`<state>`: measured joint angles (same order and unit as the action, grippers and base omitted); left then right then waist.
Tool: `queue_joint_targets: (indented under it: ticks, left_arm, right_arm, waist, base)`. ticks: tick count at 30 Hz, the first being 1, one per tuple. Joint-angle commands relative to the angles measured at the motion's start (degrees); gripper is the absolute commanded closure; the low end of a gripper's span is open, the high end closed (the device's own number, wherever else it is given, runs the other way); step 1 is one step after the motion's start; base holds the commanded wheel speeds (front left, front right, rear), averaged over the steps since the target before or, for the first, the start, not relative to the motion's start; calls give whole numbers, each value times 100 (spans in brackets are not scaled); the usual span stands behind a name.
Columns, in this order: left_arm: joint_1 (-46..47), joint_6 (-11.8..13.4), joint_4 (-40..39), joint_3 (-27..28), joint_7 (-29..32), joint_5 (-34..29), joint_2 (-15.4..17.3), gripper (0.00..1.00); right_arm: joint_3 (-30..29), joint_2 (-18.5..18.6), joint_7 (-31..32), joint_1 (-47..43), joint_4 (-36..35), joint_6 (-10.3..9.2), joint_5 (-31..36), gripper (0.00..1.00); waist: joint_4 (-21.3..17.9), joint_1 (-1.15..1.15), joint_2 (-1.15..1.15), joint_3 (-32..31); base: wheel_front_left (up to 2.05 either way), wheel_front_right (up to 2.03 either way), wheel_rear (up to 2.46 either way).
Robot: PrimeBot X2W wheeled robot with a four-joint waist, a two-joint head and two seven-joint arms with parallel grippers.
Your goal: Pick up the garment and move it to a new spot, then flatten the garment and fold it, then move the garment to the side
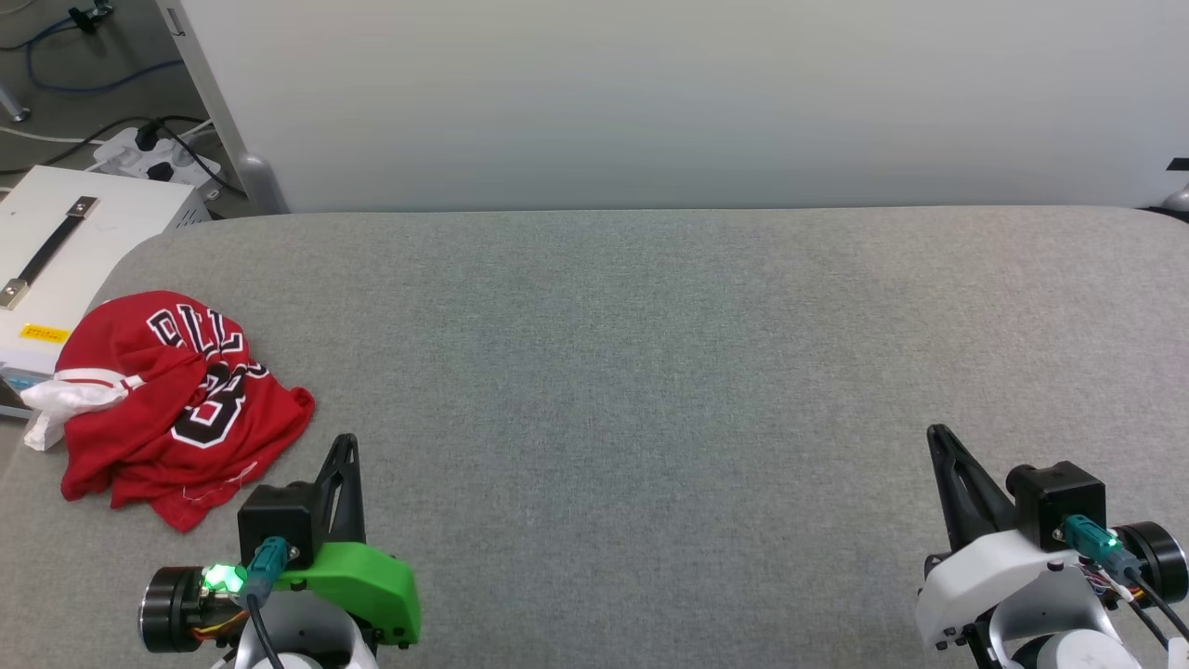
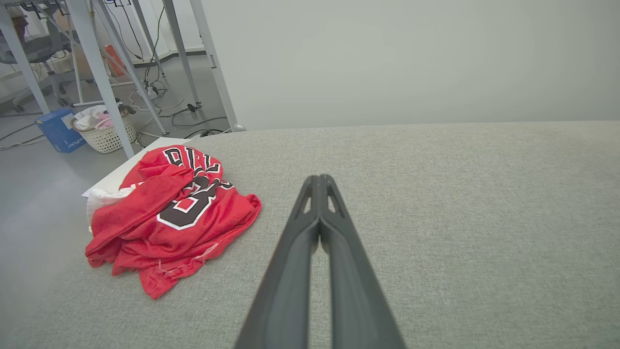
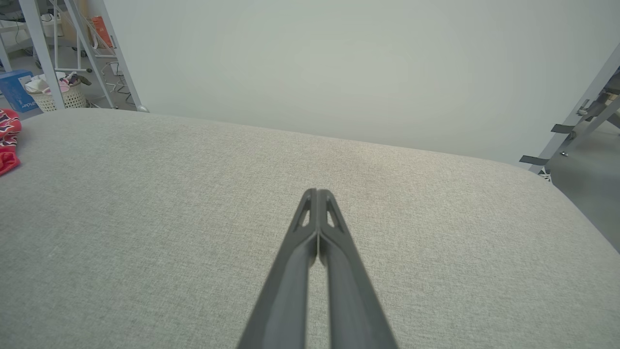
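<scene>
The garment (image 1: 176,404) lies crumpled in a heap at the left edge of the grey padded table (image 1: 650,372). It is red with a white sleeve poking out on its left and black white-edged lettering and number on top. The left wrist view shows the garment (image 2: 169,218) ahead and to the left. A red scrap of the garment (image 3: 7,140) peeks in at the far left of the right wrist view. My left gripper (image 1: 346,446) hovers just right of the heap, shut and empty, tips together (image 2: 318,180). My right gripper (image 1: 936,435) is shut over bare table at the lower right, empty (image 3: 317,194).
A white box with a strap handle (image 1: 65,260) stands off the table's left edge, beside the garment. A power strip and cables (image 1: 153,153) lie on the floor behind it. A pale wall panel (image 1: 650,93) runs behind the table. A laundry basket (image 2: 104,133) sits among metal frame legs.
</scene>
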<state>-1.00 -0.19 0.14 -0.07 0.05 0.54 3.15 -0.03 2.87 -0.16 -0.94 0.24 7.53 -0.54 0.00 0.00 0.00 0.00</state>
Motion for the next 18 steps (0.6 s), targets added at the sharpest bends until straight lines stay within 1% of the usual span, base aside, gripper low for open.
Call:
queue_joint_targets:
  ticks: [1,18]
  left_arm:
    - [100,19,-14,7,-5,-54,-27,100]
    - [100,19,-14,7,-5,-54,-27,100]
  right_arm:
    - [3,0,16,94,-24,-4,54,100]
    - [3,0,16,94,-24,-4,54,100]
  waist:
    - [0,0,0,0]
    - [0,0,0,0]
  base:
    - [0,0,0]
    - [0,0,0]
